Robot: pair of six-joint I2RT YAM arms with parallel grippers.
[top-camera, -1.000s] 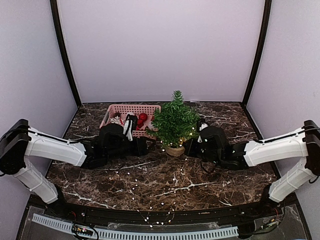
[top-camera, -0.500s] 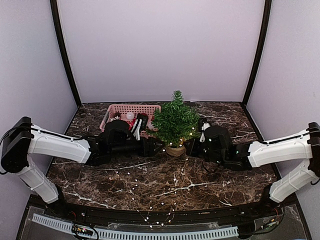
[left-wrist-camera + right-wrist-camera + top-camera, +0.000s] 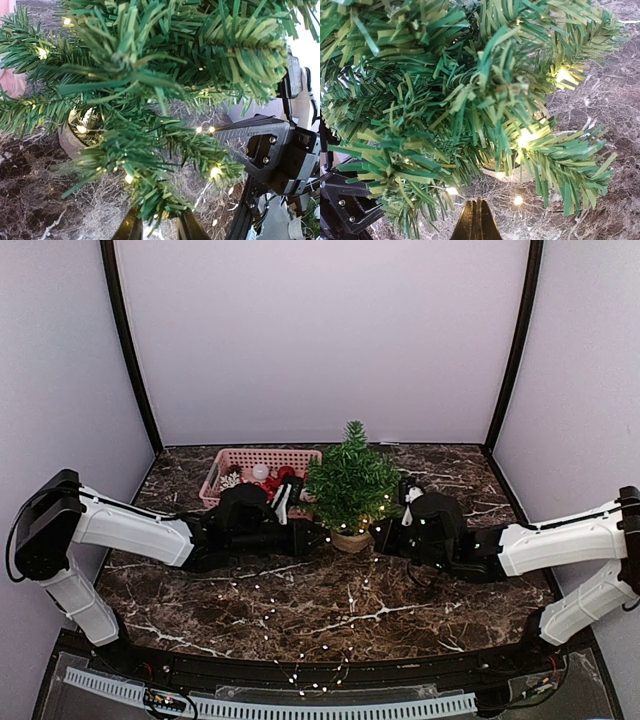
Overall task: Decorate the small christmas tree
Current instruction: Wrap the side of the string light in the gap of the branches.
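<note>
A pink basket (image 3: 232, 459) sits at the far side of the desk (image 3: 440, 600), at about 10 o'clock from the small christmas tree (image 3: 350, 480) and just beside its branches. In the basket lie red balls (image 3: 270, 483), one white ball (image 3: 260, 472) and a white snowflake (image 3: 231, 480). The tree stands upright in a tan pot (image 3: 350, 539) near the desk's middle, toward the far edge, with tiny warm lights glowing among its lower needles. A light string (image 3: 268, 618) trails from the pot toward 6 o'clock and ends in loose loops at the near edge. The left gripper (image 3: 318, 536) is low at 9 o'clock of the pot, its jaws spread with a branch tip hanging across the gap. The right gripper (image 3: 381, 531) is at 3 o'clock of the pot, its jaws pressed together under the branches; whether a thin wire is caught between them cannot be told. The desk is dark brown marble with white veins. Pale lilac walls (image 3: 320, 340) enclose it, black posts (image 3: 128, 350) stand at the corners, and a white slotted strip (image 3: 270, 708) runs along the near edge.
</note>
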